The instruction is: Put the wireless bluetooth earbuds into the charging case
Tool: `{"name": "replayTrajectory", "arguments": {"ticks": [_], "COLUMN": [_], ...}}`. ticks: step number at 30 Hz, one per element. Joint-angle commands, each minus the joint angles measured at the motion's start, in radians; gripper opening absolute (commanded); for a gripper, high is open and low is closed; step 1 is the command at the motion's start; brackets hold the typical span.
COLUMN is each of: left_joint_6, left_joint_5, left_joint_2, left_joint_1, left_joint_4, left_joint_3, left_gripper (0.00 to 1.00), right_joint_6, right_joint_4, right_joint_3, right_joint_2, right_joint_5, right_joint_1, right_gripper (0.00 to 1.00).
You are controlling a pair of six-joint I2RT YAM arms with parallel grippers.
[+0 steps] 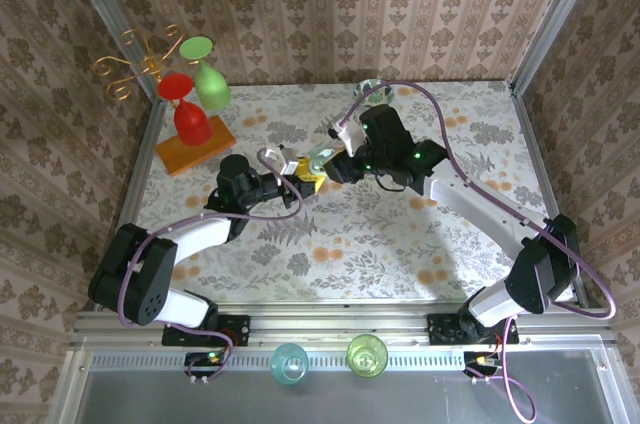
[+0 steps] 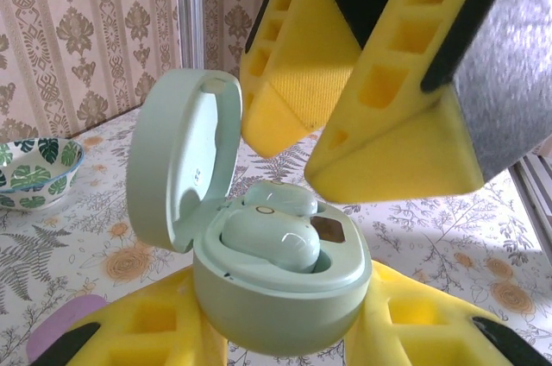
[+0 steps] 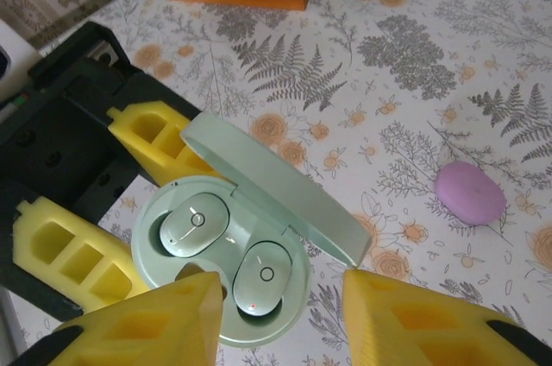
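The left tool [image 2: 285, 329] pinches the open mint charging case [image 3: 259, 180] — both earbuds [image 3: 194, 226] sit in its wells. The right tool [image 3: 280, 306] hangs just above — fingers spread.

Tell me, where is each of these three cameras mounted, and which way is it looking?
Top external: fixed above and behind the arms, looking down on the table; both arms show, left tool and right tool close together mid-table.
Left wrist: on the left arm, looking level across the table; its own yellow fingers flank the open charging case.
Right wrist: on the right arm, looking down; its own fingers frame the bottom edge.
Shared: both wrist views show that case with two earbuds inside.
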Motion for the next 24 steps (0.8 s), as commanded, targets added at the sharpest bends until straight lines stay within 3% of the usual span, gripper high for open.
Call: {"name": "replayTrajectory", "arguments": {"ticks": [1,10,15,19,24], "left_joint_6": [0.007,0.032,0.036,0.032,0.027], "left_joint_5": [0.017,0.018,0.026,0.023,0.007], "left_joint_2": [-0.005,-0.002,0.006,0.005,-0.004], "left_joint_1": [0.001,0.007,0.005,0.004,0.004], "left_joint_4": [0.048,0.085,0.106,0.117,0.11], "left_joint_3": [0.015,-0.002,-0.005,-0.008,-0.012], "left_gripper": [0.26,0.26,0.25,0.25,0.26], "right_joint_6": [0.04,0.249,0.328,0.33,0.326], "right_joint_4": [0.044,0.185,0.029,-0.085,-0.104], "right_joint_3": [-0.019,-0.094,0.065,0.179,0.198], "right_joint_2": [-0.055,-0.154,-0.03,0.076,0.115], "right_joint_5": [-0.036,-0.144,-0.138,-0.157,-0.222], "right_joint_1": [-0.02,-0.115,-0.136,-0.135,-0.135], "right_gripper": [0.47,0.62,0.74,0.76,0.77]}}
